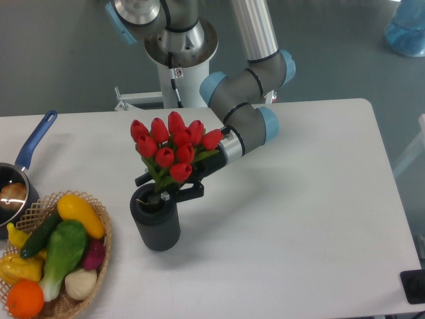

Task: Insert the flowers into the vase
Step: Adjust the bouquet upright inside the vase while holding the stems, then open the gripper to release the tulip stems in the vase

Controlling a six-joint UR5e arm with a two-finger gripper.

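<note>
The flowers [171, 141], a bound bunch of red tulips with green stems, stand upright with their stems down in the vase [157, 226]. The vase is a short, dark, ribbed cylinder on the white table, left of centre. My gripper [169, 187] reaches in from the upper right and sits just above the vase rim. Its black fingers [190, 193] stand on either side of the stems with a gap to them. The jaws look open. The lower stems are hidden inside the vase.
A wicker basket [99, 249] of toy vegetables and fruit sits at the front left, close to the vase. A blue-handled saucepan [26, 156] stands at the left edge. The arm's base [180, 60] is behind the table.
</note>
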